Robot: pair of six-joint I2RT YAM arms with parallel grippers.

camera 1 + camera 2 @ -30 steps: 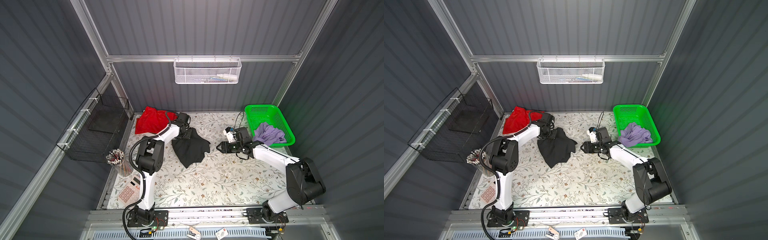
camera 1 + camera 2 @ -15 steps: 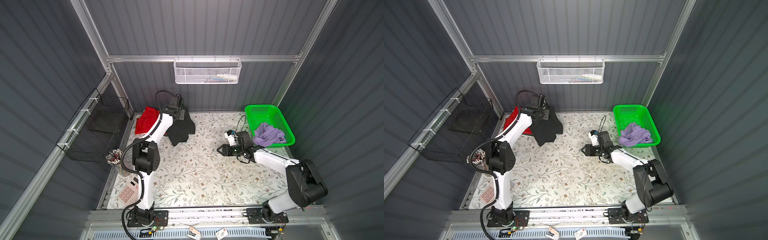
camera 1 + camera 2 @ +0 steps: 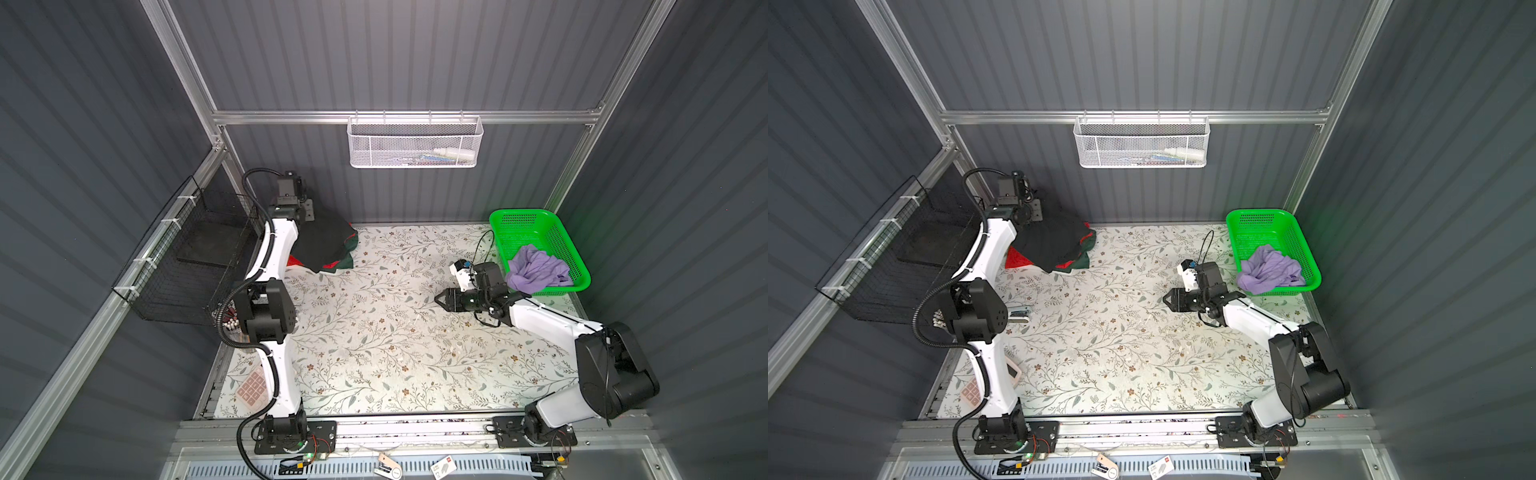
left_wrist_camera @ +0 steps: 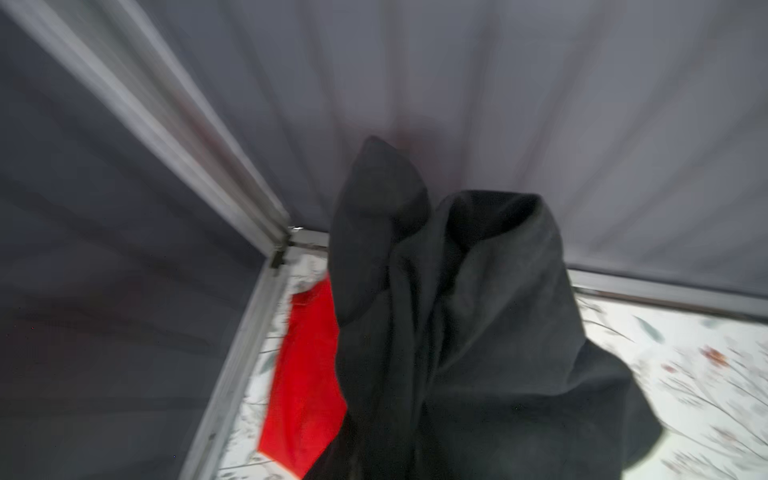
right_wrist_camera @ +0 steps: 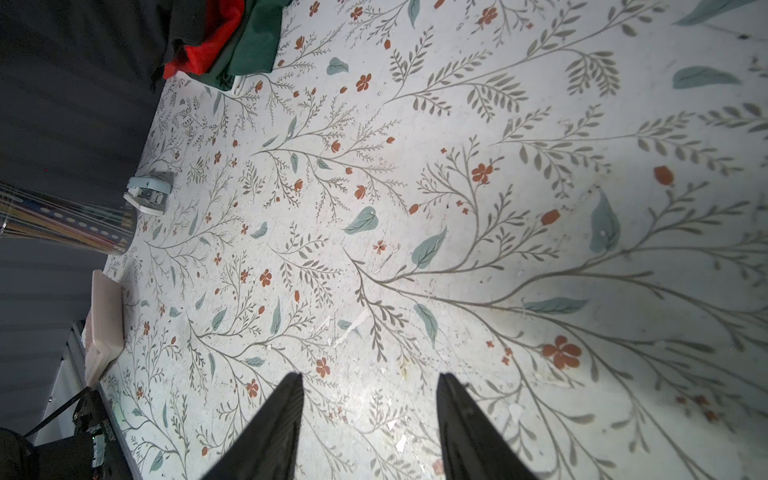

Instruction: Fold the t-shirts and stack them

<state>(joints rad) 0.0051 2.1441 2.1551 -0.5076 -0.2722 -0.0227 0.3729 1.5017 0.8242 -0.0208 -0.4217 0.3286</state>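
Left gripper [image 3: 309,212], clamped on the black t-shirt [image 3: 325,245] draped over the red t-shirt [image 4: 303,374] in the far-left corner, should lower it squarely before releasing; right gripper [image 5: 368,376] hovers open, empty

White arm links [image 3: 276,245], black joint housings [image 3: 268,316], black corrugated cables [image 3: 915,318], tapered black jaws.

The whole floral table [image 3: 374,353] is seen from high above in both top views; the black t-shirt [image 4: 478,353] and the table are shown close in the wrist views.
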